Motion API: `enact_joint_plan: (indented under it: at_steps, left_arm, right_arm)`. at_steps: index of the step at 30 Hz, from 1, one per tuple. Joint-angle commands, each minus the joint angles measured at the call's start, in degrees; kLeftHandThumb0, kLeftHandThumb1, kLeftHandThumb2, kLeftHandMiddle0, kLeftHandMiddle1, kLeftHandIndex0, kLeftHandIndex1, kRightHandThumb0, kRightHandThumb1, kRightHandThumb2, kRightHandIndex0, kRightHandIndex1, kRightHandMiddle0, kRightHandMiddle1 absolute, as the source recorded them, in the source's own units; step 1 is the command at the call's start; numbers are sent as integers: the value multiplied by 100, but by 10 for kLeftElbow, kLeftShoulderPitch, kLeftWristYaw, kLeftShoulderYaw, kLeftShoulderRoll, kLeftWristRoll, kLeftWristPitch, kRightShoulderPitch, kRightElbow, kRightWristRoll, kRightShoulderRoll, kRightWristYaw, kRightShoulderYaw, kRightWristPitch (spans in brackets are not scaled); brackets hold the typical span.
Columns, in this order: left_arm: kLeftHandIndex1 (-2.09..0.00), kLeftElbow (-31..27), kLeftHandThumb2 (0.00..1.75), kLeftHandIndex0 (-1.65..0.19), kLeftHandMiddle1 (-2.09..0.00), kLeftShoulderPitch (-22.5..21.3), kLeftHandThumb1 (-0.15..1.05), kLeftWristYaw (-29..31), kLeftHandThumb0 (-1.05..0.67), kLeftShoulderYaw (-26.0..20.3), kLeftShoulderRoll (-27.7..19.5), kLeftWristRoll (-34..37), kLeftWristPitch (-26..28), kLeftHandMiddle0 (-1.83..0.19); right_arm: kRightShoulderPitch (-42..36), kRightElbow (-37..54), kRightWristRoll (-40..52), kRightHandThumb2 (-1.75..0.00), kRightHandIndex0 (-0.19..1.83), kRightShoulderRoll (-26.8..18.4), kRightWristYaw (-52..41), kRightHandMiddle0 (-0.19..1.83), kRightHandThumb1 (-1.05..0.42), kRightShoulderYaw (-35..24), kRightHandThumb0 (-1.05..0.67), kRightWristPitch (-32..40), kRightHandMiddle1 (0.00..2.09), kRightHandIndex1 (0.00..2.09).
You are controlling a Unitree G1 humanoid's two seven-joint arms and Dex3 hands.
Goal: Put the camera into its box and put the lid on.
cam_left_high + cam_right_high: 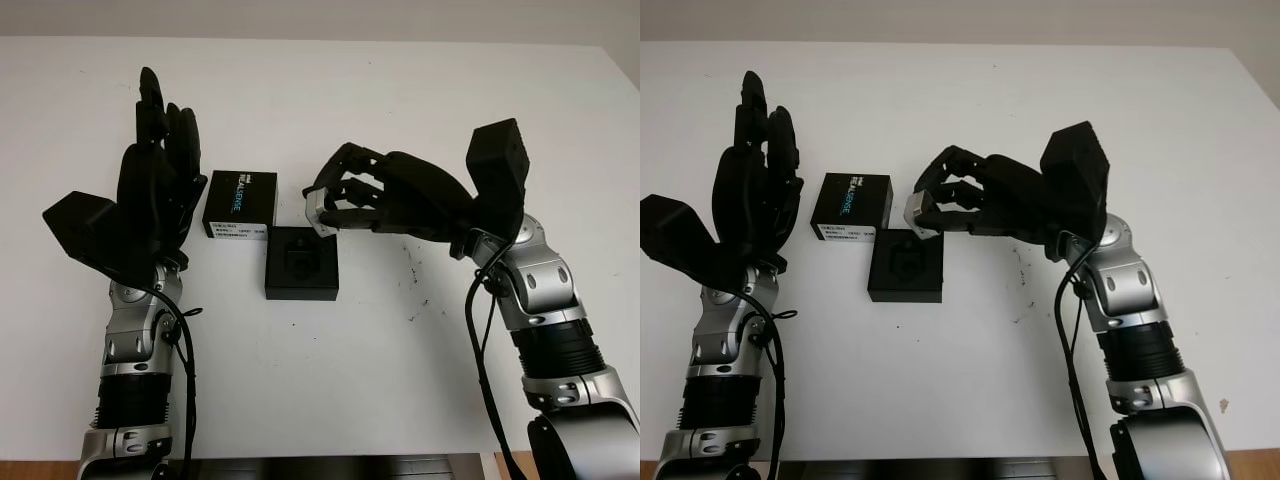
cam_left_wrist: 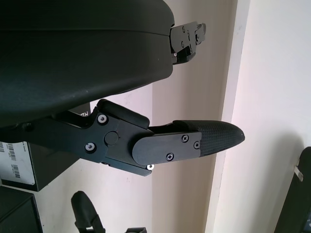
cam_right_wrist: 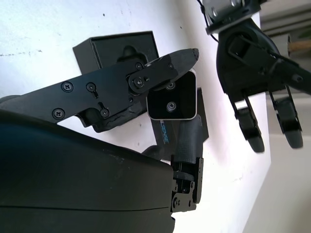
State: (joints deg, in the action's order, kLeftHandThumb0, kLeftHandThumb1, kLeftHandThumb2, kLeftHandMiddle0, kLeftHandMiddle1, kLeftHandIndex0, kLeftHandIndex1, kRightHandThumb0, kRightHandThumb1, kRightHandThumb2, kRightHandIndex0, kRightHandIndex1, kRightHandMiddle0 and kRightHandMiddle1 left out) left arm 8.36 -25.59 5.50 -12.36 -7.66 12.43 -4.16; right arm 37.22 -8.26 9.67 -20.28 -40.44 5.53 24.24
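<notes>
Right hand: your right hand (image 1: 335,205) is closed around the camera (image 1: 318,212), fingers curled over it from both sides; it hangs just above the far right corner of the box, clear of the surface.
Camera: a small silver-edged body with a dark glass face. In the right wrist view you see the camera (image 3: 172,98) pinched between the fingertips (image 3: 167,65), with two round lenses on its face turned toward that wrist lens.
Box: the black box (image 1: 302,264) sits open on the white surface (image 1: 400,100), near the middle and a little toward you from the lid. Its foam insert shows a shaped recess, and nothing lies in it. The camera is not yet in the recess; it is held above the box's far edge.
Lid: the black lid (image 1: 240,204) lies flat just beyond and to the left of the box, close to its far left corner; whether they touch, you cannot tell. It carries blue lettering on top and a white label strip on the side facing you.
Left hand: your left hand (image 1: 160,175) is open and holds nothing. It stands upright, fingers pointing away from you, just beside the left edge of the lid.
Marks: a few small dark specks dot the surface to the right of the box, under your right forearm.
</notes>
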Motion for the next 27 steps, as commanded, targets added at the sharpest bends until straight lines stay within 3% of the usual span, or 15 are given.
enact_joint_plan:
  at_steps: [1,27]
  left_arm:
    - [0,-1,50,19,0,6,105,-1,-69,1,1,-2,-5,19]
    - [0,4,50,19,0,2,105,-2,-71,1,-1,-4,-7,19]
  right_arm:
    - [15,5,-4,-5,1,-6,-5,29,-97,6,-45,-2,184,80]
    - [29,8,-61,-5,1,-17,-11,33,-93,40,-47,-17,193,90]
